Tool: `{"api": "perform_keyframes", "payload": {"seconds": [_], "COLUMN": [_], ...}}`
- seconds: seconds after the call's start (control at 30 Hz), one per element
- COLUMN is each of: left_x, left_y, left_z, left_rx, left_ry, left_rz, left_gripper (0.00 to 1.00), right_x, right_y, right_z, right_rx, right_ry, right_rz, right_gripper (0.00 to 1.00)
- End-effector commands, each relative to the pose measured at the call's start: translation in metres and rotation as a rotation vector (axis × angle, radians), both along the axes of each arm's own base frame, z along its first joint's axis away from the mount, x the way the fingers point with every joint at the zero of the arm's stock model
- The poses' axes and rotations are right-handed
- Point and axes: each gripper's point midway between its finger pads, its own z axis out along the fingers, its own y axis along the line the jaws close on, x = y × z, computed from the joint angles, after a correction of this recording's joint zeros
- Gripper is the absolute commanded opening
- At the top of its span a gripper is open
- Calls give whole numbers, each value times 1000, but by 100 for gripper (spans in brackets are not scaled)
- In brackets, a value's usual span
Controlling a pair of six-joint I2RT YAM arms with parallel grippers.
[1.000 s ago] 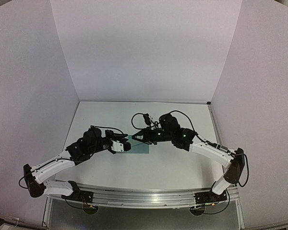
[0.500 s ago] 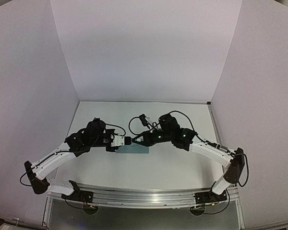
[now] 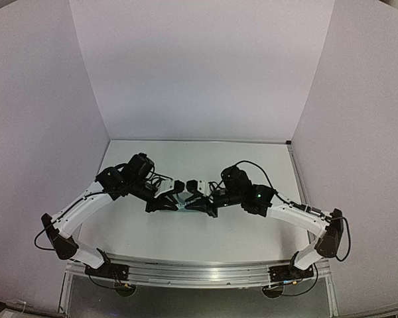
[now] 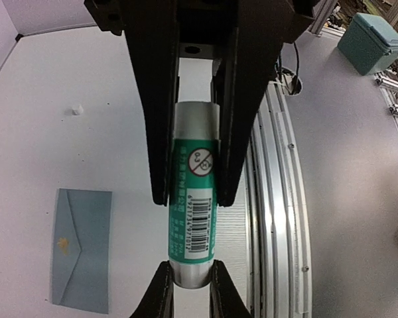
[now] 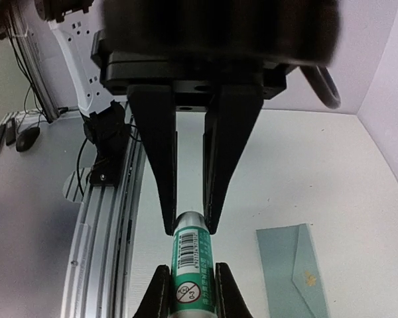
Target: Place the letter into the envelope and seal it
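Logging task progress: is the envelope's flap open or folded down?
Folded down: the envelope lies flat, its triangular flap closed over its body in both wrist views. Glued or not: cannot tell.

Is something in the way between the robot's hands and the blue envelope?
Nothing visible lies between them. But the left gripper and right gripper both clamp one green tube, so neither is free to take the envelope.
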Motion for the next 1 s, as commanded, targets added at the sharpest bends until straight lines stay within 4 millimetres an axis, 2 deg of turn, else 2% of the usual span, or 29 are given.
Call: {"api": "perform_keyframes", "payload": {"seconds": [0.0, 0.17, 0.47, 0.5, 0.53, 0.6, 0.63, 0.67, 0.73, 0.83, 0.97], "left_x": [-5, -9, -9, -8, -6, -1, 3, 6, 16, 30, 36], "left_y": [-18, -19, -16, -14, -12, -7, -4, -1, 6, 18, 24], "left_z": [35, 39, 41, 40, 39, 37, 37, 39, 41, 42, 41], "left_rx": [-124, -147, -164, -162, -158, -158, -164, -174, -196, -220, -252], "left_ry": [135, 244, 270, 257, 233, 159, 95, 21, -164, -473, -794], "left_rz": [-19, -33, -49, -43, -34, -10, 1, 11, 23, 32, 1], "left_gripper": [0, 0, 0, 4, 15, 55, 69, 77, 83, 85, 87], "right_x": [-30, -26, -16, -15, -14, -10, -7, -2, 7, 15, 35], "right_y": [6, 4, -8, -9, -10, -10, -10, -10, -11, -14, -10], "right_z": [6, -7, 0, 1, 2, 3, 3, 2, 0, -6, -11], "right_rx": [13, -77, -129, -130, -130, -128, -130, -133, -137, -125, -66], "right_ry": [-250, -431, -613, -611, -597, -542, -504, -460, -358, -187, 129], "right_rz": [182, 199, 156, 144, 126, 76, 41, -1, -101, -216, -407], "right_gripper": [0, 0, 0, 0, 0, 0, 0, 0, 0, 0, 0]}}
